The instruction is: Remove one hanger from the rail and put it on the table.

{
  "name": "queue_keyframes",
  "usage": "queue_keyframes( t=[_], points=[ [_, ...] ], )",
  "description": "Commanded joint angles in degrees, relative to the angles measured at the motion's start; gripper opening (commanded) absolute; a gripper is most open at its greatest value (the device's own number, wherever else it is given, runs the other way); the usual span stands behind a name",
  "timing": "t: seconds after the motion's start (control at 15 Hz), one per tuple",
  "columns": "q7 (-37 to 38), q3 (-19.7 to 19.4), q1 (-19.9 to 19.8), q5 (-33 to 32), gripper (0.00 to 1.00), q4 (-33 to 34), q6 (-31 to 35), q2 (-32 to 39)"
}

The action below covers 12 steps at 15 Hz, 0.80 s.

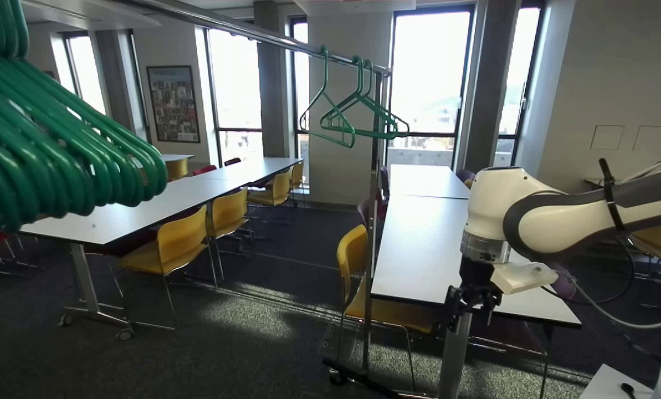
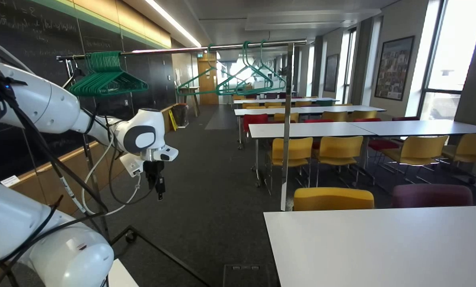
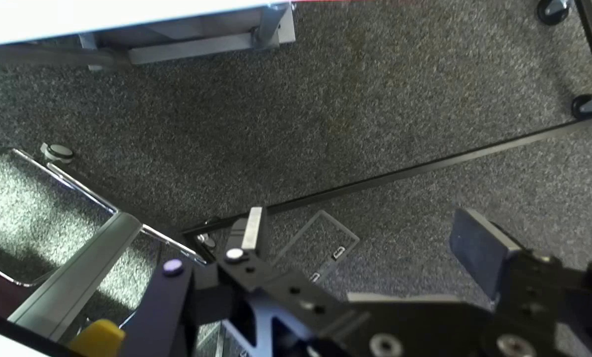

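The long white table [image 1: 419,244] offers a broad flat top, which suits something thin that must lie down. Near it, and well above that top, runs the rail [image 2: 174,50], raised on a slim upright [image 2: 287,127] so that whatever is hooked there dangles free. The white arm [image 1: 557,227] bends downward at the wrist, which puts its end below the rail; it probably has to rise and turn before it can take anything. A bunch of teal-green hangers [image 2: 102,81] crowds one stretch of the rail, packed tightly together, so freeing just one there looks awkward. Three looser hangers [image 1: 358,94] hang towards the other end with more room, and the hanger [image 1: 326,72] set a little apart from its two neighbours seems the easiest choice, though which one is meant I cannot say. The claw [image 3: 362,223] points down with its two sides wide apart, gripping nothing. Its flat pads [image 3: 477,253] face each other, which should help them pinch so slim a shape.
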Motion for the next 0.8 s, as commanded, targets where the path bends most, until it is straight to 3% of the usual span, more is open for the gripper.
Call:
queue_keyframes(
  t=[0.0, 0.27, 0.53, 0.73],
  points=[
    [-1.36, -1.85, -2.48, -2.04, 1.00, 2.22, 6.97, 0.35],
    [-3.63, -5.53, -4.37, -1.15, 1.00, 5.97, 20.63, 3.01],
    [-8.52, -9.05, -3.31, -0.43, 1.00, 10.21, 34.44, 6.72],
    [-13.32, -9.18, -3.96, -4.60, 1.00, 13.15, 39.19, 8.56]
  ],
)
